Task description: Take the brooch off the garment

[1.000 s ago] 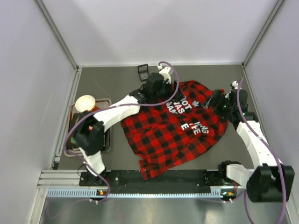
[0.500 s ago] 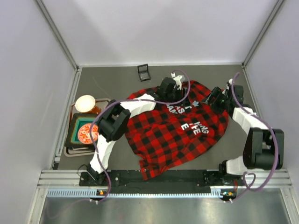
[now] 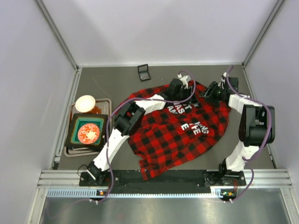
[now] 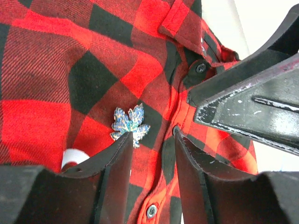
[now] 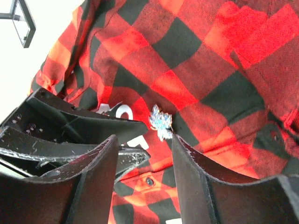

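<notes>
Brooch: tiny, leaf/snowflake-shaped w/ jagged points, glittery pale blue-silver. It's pinned flat on the garment beside the button placket, w/ a black button at its 3 o'clock. Garment = woven flannel in red/black buffalo check, w/ visible twill ribs, soft folds and bold white block lettering. In top view it lies spread and rumpled on the grey table. The brooch spot is near its 1 o'clock edge, btwn the two grippers.

Left gripper: matte black, scuffed fingers, jaws partly open, nothing clamped. Brooch sits approx 11 o'clock of the gap, its lower tip right at the tip of the 9 o'clock-side finger. Contact or hairline gap, can't tell.

Right gripper: also moderately parted, holding nothing. Brooch sits just above the tip of its 3 o'clock-side finger, approx 1 o'clock of the gap. Both grippers are nose-to-nose over the same patch, each showing in the other's wrist cam.

Small black square box stands on bare table at the garment's 11 o'clock, apart from it. At its 9 o'clock is a tray w/ a white bowl and a green square dish w/ a red-orange round centre.
</notes>
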`<act>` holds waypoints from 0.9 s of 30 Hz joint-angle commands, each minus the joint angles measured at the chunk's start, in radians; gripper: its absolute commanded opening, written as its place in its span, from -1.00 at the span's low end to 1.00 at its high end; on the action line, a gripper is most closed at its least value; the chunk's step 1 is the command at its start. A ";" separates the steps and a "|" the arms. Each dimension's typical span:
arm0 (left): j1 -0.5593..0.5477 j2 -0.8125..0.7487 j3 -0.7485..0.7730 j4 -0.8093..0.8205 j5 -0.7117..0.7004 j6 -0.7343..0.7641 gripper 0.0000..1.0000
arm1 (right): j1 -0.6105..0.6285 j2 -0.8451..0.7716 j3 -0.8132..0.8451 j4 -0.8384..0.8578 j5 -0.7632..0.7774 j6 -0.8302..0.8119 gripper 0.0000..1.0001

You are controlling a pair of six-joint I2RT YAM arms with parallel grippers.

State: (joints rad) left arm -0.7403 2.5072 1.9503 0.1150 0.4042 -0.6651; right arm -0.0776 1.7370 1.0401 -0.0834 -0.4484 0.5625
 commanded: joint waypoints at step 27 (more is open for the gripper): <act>0.022 0.050 0.013 0.060 0.022 -0.065 -0.19 | -0.014 0.217 0.072 0.111 -0.114 0.028 -0.24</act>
State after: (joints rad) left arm -0.7322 2.5687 1.9865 0.1532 0.4168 -0.7353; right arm -0.0864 1.9320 1.1130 -0.0486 -0.5301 0.5735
